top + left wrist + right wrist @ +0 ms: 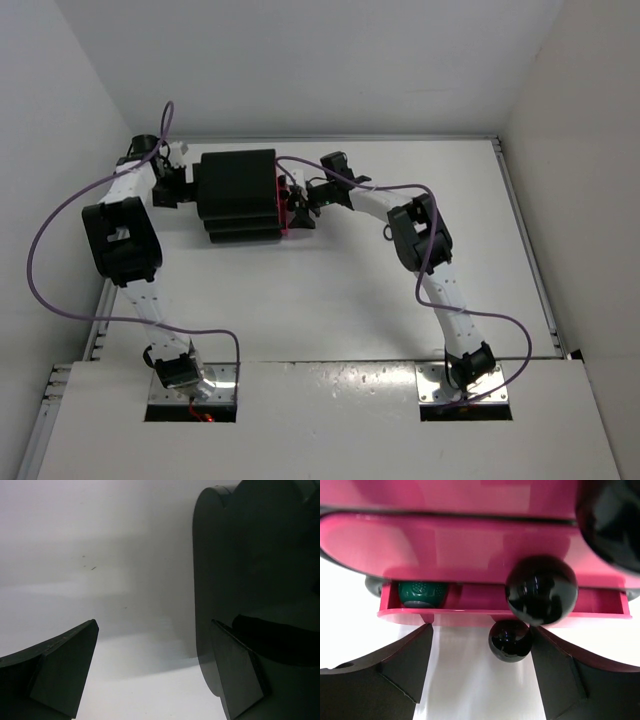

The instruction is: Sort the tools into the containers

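Observation:
The black cabinet (238,193) stands at the back of the table, its magenta-pink drawers (284,210) facing right. In the right wrist view the lowest drawer (470,614) is slightly open, and the green handle of a stubby screwdriver (421,594) lies inside. My right gripper (481,630) is open in front of the drawers (300,205). The lowest round black knob (509,640) sits between its fingers, close to the right one. A larger knob (541,590) is above it. My left gripper (154,630) is open and empty, its right finger by the cabinet's black wall (250,555). A black ring-shaped handle shows on the table by the right arm.
White walls close in the table on the left, back and right. A raised white shelf (320,420) holds the arm bases at the near edge. Purple cables (60,220) loop beside both arms.

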Robot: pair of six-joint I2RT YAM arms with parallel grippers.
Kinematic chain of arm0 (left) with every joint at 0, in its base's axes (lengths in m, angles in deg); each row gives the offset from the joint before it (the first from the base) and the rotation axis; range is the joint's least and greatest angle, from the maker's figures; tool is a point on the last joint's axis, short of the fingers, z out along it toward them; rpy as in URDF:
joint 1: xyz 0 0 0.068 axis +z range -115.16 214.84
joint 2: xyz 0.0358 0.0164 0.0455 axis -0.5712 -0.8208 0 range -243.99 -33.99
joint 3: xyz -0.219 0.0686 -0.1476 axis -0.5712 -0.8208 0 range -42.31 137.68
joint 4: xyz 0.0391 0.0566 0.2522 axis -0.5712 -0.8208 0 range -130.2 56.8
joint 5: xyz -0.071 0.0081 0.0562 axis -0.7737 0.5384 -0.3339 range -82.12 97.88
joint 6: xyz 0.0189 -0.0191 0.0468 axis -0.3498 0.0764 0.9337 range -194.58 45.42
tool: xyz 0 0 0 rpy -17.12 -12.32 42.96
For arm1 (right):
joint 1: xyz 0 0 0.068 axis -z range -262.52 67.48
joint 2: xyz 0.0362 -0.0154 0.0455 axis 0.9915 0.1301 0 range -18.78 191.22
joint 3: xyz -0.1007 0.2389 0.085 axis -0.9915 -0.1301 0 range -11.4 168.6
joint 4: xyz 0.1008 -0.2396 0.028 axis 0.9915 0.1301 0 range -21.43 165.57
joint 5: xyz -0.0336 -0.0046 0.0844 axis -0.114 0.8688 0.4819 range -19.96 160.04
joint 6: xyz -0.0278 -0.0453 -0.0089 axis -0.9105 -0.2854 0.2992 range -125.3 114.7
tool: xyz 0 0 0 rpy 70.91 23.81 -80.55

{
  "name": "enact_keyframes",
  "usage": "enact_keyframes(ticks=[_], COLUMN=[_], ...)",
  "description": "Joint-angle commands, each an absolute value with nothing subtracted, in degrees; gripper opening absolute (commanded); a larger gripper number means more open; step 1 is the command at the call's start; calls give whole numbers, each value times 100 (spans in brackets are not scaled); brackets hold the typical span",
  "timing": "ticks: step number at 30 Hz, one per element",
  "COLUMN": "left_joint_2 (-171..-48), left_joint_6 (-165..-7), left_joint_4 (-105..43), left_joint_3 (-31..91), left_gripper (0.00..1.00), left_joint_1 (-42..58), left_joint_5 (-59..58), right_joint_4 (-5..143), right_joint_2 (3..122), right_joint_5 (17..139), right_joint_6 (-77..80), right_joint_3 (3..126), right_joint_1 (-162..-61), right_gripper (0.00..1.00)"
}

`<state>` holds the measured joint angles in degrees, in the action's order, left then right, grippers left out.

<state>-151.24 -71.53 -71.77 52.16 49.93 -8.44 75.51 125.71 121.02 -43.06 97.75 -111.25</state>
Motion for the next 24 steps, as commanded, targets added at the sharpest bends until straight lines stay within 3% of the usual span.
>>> enact_keyframes(ticks=[1,12,16,20,24], left_joint_2=[-15263,-15721,-15774,-15774,-15642], left_joint_6=[-7019,-6957,-7027,-7159,-7290], left_joint_4=[-7389,-7662,-7662,-7610,-7548], left_joint_3=[5516,6122,6184,6236,6289], left_gripper=[100,100,100,100,100], left_joint_1=[4820,4820,4820,4820,4820], left_joint_5=[-1531,-2068,-2174,-2297,-2244], right_joint_4=[6919,5901,5180,3461,3016], right_joint_2=[12607,12185,12053,11922,11808], right_joint_5=[12716,13191,13244,13095,12849], right_joint_6=[-4335,-3116,-2036,-603,-117], right_joint_3=[10022,9153,8714,8239,7949], right_joint_1=[-11214,-11267,-11267,-11267,-11267], right_gripper=[78,82,88,91,92])
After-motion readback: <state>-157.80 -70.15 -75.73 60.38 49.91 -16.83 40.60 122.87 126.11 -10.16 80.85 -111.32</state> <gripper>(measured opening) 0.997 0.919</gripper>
